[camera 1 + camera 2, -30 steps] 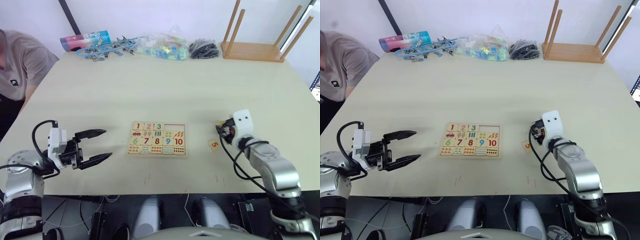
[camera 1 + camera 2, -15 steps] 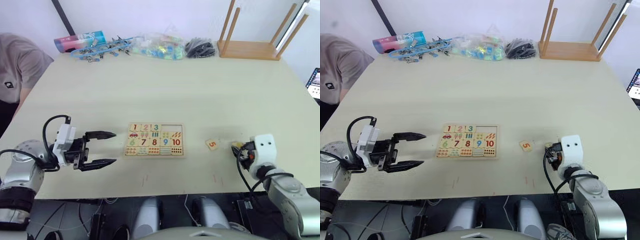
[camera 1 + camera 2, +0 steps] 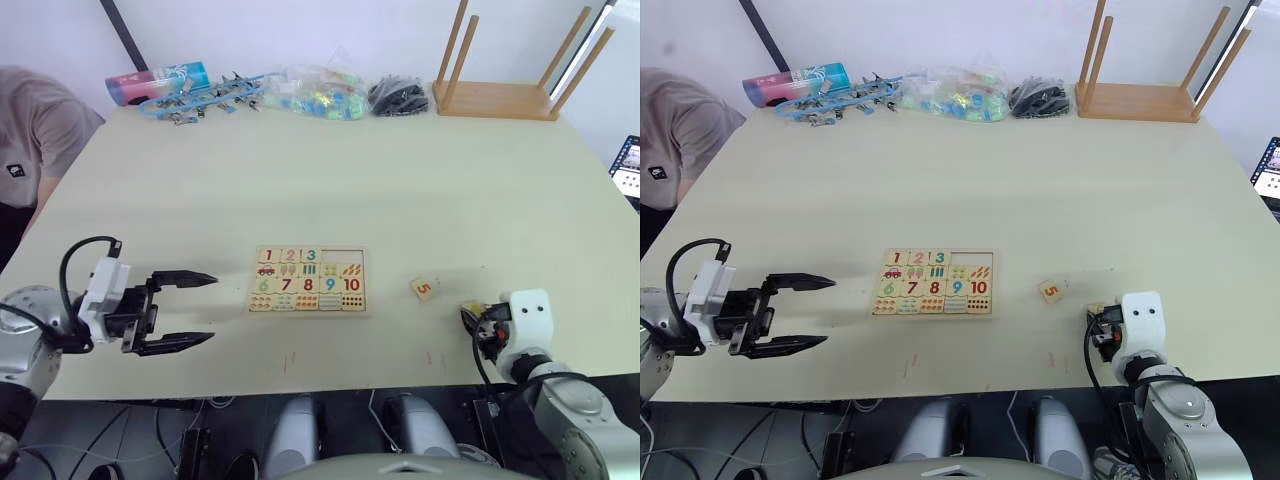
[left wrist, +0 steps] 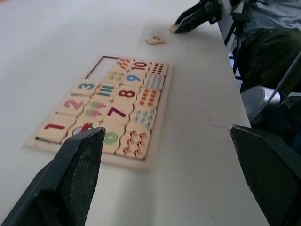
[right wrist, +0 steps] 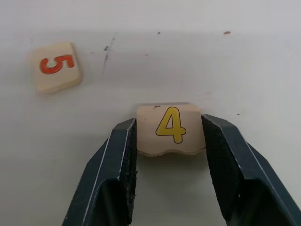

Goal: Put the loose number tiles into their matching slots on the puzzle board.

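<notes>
Your right claw [image 5: 170, 155] is clamped on the 4 tile [image 5: 170, 129] by its side edges, low on the table; lift carelessly and it may twist loose. The 5 tile [image 5: 55, 67] lies just beyond it, the board [image 3: 311, 281] farther off (two top slots bare), near your left claw [image 3: 184, 309], spread and empty.

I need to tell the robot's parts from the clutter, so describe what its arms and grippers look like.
Both arms are rounded silver-grey metal shells with black joints. Each wrist carries a white boxy block, and black cables loop loosely from it back to the forearm. The left gripper has two long, tapering black fingers with pointed tips. The right gripper has the same dark, wedge-shaped fingers, glossy along the edges.
</notes>
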{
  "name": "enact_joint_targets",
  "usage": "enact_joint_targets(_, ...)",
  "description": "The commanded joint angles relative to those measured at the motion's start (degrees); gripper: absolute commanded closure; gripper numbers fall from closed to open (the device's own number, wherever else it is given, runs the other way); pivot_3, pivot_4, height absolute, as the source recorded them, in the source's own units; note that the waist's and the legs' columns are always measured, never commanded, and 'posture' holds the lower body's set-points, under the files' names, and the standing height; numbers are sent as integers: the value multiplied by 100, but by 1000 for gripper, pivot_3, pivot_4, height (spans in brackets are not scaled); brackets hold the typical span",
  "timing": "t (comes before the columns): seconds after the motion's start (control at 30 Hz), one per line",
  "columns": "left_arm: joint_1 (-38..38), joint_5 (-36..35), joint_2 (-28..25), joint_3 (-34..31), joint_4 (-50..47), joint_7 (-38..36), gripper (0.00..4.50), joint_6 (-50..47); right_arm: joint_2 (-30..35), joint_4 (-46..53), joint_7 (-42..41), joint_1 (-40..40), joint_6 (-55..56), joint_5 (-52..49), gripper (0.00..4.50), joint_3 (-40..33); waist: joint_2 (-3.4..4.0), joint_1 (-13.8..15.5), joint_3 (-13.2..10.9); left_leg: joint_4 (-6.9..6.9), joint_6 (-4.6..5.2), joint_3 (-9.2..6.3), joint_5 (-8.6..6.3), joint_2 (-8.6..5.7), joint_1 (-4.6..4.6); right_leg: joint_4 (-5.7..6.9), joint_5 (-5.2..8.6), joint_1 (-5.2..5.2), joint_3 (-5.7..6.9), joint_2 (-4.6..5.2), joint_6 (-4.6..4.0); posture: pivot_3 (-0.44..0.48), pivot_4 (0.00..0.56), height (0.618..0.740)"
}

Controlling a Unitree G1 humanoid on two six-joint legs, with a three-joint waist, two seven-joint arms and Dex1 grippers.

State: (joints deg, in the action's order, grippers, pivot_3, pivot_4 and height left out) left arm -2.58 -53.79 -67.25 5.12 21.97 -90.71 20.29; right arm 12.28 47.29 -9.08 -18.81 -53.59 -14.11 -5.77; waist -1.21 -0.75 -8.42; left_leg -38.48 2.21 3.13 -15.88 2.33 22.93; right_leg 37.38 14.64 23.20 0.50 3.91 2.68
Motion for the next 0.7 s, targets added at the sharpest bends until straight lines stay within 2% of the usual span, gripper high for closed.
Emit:
enact_joint_targets(0.03,190,-210,-204,-32,-117,-179,0,212,-64,309,32,3,62,-103,2966,22,5,3,-4,0,0,1,0,0,0,0,0,0,0,0,0,0,150,737)
enact_joint_targets(0.27,277,-215,-217,18,-196,-179,0,286,-79,294,73,29,65,-102,2966,171,8,4,-9,0,0,4,0,0,0,-1,0,0,-1,0,0,0,150,737)
enact_joint_targets(0.3,284,-220,-213,15,-214,-179,0,285,-69,290,74,28,74,-99,2466,191,7,3,-9,0,0,6,0,0,0,-1,0,1,-2,-1,0,0,150,737)
enact_joint_targets(0.37,275,-223,-201,10,-235,-179,0,280,-29,264,26,-16,169,-101,1860,147,7,5,-9,0,0,6,0,0,0,-1,0,1,-3,-1,0,0,150,737)
enact_joint_targets(0.43,258,-209,-188,-2,-210,-179,0,285,62,295,-160,-79,388,-175,1038,53,7,5,-9,0,0,7,0,0,0,-1,0,1,-2,-2,0,0,150,737)
enact_joint_targets(0.47,257,-208,-185,-23,-196,-179,0,271,114,326,-248,-125,456,-220,471,-30,6,5,-9,0,0,7,0,-1,0,-2,0,1,-3,-2,0,0,150,737)
enact_joint_targets(0.5,260,-216,-176,-53,-184,-179,0,244,171,345,-326,-172,527,-259,152,-111,5,6,-9,0,0,8,0,-1,0,-1,0,1,-3,-2,1,0,150,737)
enact_joint_targets(0.53,286,-239,-176,-84,-171,-179,0,217,238,354,-418,-210,632,-305,26,-218,4,6,-9,0,0,9,0,-1,0,-2,0,1,-3,-2,1,0,150,737)
enact_joint_targets(0.7,335,-264,-182,-53,34,-179,0,351,648,184,-1152,-232,1128,-778,26,-777,1,3,-8,0,0,15,0,0,-3,-2,0,0,-9,-4,2,0,150,737)
